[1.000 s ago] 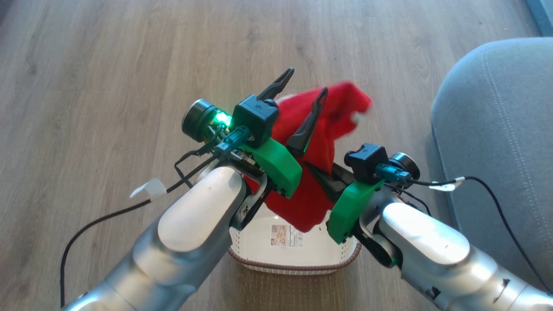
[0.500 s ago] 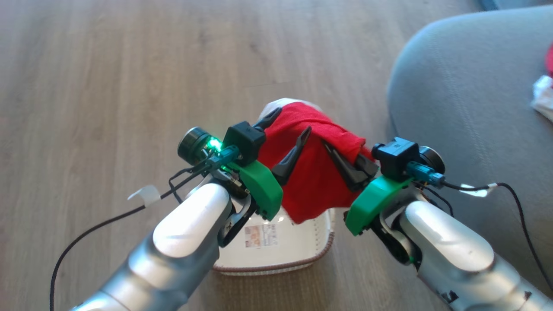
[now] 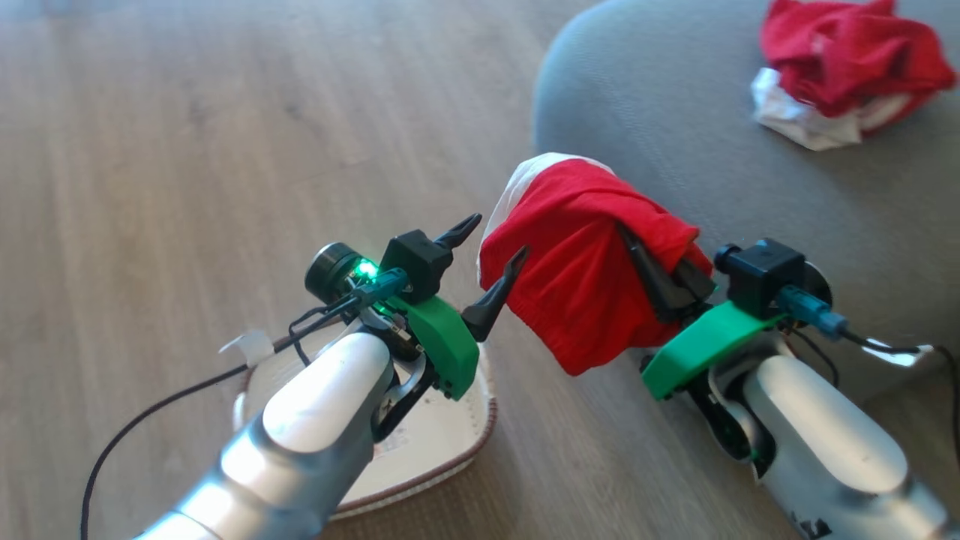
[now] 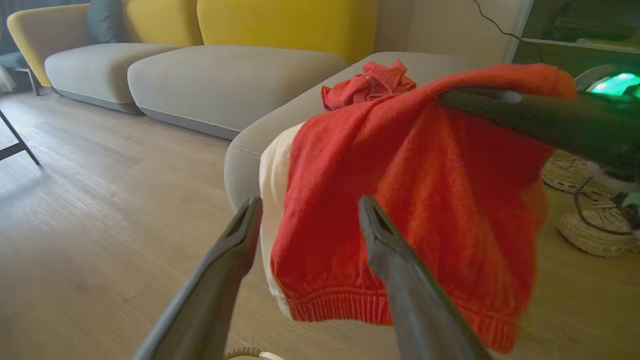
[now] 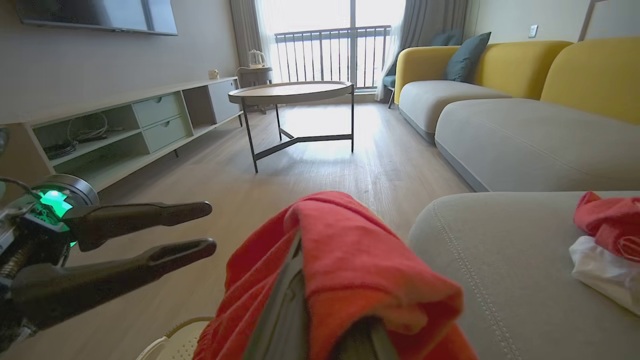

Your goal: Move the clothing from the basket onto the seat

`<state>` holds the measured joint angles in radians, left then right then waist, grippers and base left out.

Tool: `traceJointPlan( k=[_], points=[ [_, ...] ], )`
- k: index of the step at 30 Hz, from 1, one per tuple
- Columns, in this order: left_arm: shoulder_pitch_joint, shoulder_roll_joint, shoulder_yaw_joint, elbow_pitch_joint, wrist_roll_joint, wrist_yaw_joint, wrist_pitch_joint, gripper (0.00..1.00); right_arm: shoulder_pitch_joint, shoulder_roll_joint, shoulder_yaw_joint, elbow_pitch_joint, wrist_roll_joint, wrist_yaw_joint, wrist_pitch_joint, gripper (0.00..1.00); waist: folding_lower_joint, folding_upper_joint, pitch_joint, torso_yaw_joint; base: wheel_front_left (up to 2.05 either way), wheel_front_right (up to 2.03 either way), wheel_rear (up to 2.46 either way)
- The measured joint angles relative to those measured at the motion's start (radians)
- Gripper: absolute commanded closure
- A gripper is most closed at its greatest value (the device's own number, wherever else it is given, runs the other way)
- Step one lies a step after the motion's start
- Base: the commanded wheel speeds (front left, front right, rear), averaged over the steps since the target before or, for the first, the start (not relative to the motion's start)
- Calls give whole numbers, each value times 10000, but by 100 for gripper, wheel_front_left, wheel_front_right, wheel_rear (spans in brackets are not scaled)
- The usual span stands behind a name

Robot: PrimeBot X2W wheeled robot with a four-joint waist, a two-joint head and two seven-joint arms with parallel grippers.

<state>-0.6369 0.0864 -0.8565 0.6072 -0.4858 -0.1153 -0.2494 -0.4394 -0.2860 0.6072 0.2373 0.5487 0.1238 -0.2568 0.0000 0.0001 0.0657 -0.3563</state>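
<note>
A red garment with a white panel [image 3: 585, 277] hangs in the air, draped over my right gripper [image 3: 626, 236], which is shut on it beside the rounded corner of the grey seat [image 3: 675, 120]. From the right wrist the same garment [image 5: 360, 255] covers the fingers. My left gripper [image 3: 496, 238] stands open just left of the cloth, both fingertips clear of it, above the cream basket [image 3: 484, 420] on the floor. In the left wrist view the garment [image 4: 440, 200] hangs past the open fingers [image 4: 390, 250]. A crumpled red and white pile [image 3: 847, 60] lies on the seat.
Wooden floor [image 3: 187, 150] spreads to the left. A round coffee table [image 5: 295, 92] and a low TV shelf [image 5: 125, 125] stand beyond it. More grey cushions with yellow backs [image 4: 230, 75] run along the wall. Black cables [image 3: 150, 412] trail from both wrists.
The head view has swung right, bringing the seat and its pile into sight. My right gripper has carried the garment off the basket toward the seat; the left fingers have come off the cloth.
</note>
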Motion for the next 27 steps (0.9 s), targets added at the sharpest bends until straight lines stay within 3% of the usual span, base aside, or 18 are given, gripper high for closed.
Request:
traceJointPlan(
  k=[7, 10, 21, 27],
  points=[
    [8, -6, 182, -44, 33, -79, -29, 0, 475, 167, -798, -558, -238, 0, 0, 100, 0, 0, 71, -1176, 0, 0, 0],
    [3, -65, 169, -86, 107, -84, -29, 0, 806, 299, -1593, -972, -430, 0, 0, 100, 0, 0, 189, -1518, 0, 0, 0],
    [-277, -228, -153, -10, 176, -90, -29, 0, 2485, 780, -3572, -2288, -1112, 0, 0, 100, 0, 0, 704, -1863, 0, 0, 0],
    [-290, -249, -395, -167, 176, -90, -29, 0, 2597, 940, -4592, -2627, -1547, 0, 0, 100, 0, 0, 905, -1911, 0, 0, 0]
  ],
)
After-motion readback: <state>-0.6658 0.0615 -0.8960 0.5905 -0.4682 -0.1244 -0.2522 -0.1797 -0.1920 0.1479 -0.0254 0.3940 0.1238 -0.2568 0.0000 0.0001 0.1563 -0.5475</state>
